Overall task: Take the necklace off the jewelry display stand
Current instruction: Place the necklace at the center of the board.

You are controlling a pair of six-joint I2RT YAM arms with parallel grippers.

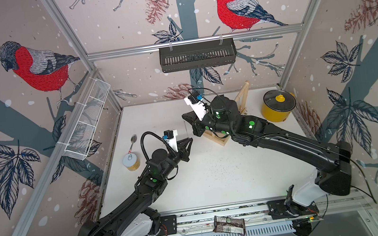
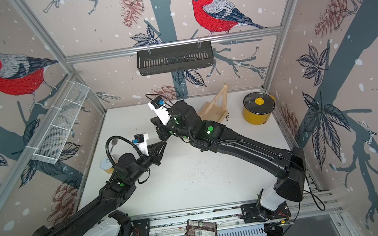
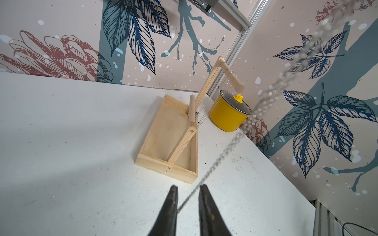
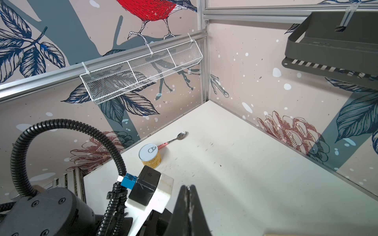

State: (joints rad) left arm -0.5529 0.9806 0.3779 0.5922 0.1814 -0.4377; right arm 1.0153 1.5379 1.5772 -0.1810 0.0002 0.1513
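Note:
The jewelry display stand (image 3: 169, 130) is pale wood with a tray base, a post and a round crossbar (image 3: 232, 76). It stands at the back right of the table, and my right arm partly hides it in both top views (image 1: 244, 94) (image 2: 216, 110). The necklace (image 3: 221, 155), a silver chain, runs up from between my left gripper's (image 3: 188, 187) narrowly parted fingers. My right gripper (image 4: 187, 186) is shut, with a glint of chain pinched at its tips, and hangs just above the left gripper (image 1: 190, 139). A finer chain (image 3: 230, 70) is draped over the crossbar.
A yellow pot (image 1: 278, 108) with a glass lid stands right of the stand. A tin can (image 1: 131, 161) and a spoon (image 1: 133, 140) lie at the table's left. A white mesh basket (image 1: 87, 123) and a black basket (image 1: 197, 55) hang on the walls.

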